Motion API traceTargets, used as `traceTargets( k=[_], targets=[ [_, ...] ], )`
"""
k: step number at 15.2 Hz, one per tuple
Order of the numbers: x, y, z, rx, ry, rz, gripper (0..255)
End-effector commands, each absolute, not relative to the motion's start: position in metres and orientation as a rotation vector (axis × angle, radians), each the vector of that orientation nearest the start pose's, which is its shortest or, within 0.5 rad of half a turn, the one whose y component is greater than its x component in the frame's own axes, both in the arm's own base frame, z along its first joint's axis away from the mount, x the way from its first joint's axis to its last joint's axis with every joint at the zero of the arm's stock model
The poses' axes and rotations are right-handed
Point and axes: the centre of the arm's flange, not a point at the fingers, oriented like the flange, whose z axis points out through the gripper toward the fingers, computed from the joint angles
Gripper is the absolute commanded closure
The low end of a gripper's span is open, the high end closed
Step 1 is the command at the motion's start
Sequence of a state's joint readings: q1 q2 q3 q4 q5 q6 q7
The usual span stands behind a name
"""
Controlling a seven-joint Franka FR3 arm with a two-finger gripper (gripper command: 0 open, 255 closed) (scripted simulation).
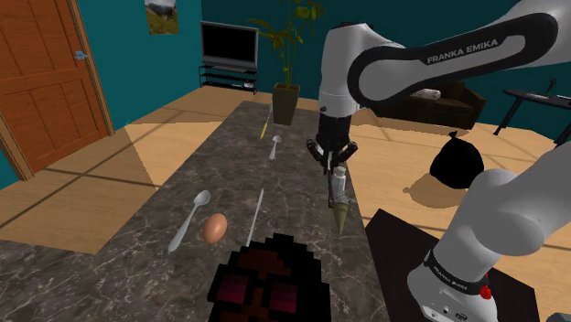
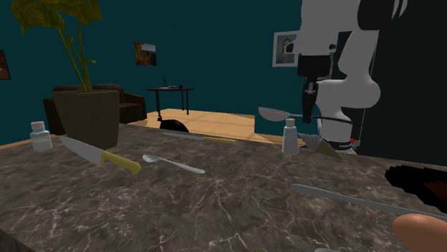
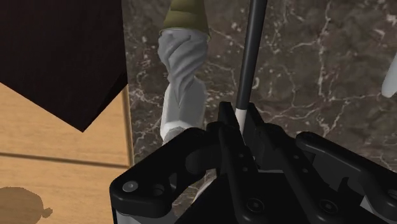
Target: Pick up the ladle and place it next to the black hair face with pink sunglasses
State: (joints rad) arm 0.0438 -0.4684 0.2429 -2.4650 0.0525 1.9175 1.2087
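Counter (image 1: 220, 155), dark veined stone, contents listed from the near end to the far

1. Black-haired pixel face with pink sunglasses (image 1: 265, 279), flat at the near edge; the goal marker
2. Egg (image 1: 215, 228), just beyond the face, with a pale spoon (image 1: 189, 220) beside it and a slim grey utensil (image 1: 255, 215) pointing toward the face
3. Grey twisted object with an olive tip (image 1: 338, 199), lying under the arm
4. Claw (image 1: 331, 157), black, pointing down, pinching the ladle (image 2: 274, 113) on its thin dark handle. The ladle appears raised off the counter, long axis roughly level, bowl out to the second exterior view's left
5. Small spoon (image 1: 274, 146), then a potted plant (image 1: 286, 101) on the counter at the far end

Bearing for the carry: the face lies nearer than the claw, toward the shoulder view's lower left; bare stone beside it seems free
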Motion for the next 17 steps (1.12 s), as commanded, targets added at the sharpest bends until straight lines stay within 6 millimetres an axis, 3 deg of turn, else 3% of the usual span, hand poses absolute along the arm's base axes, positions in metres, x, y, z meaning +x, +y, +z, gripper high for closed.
traceTargets(
  k=[1, 17],
  targets=[
    [0.360, 0.140, 0.449, -2.869, 1.519, 0.043, 255],
    [0.227, 0.303, 0.449, -2.869, 1.519, 0.043, 255]
  ],
)
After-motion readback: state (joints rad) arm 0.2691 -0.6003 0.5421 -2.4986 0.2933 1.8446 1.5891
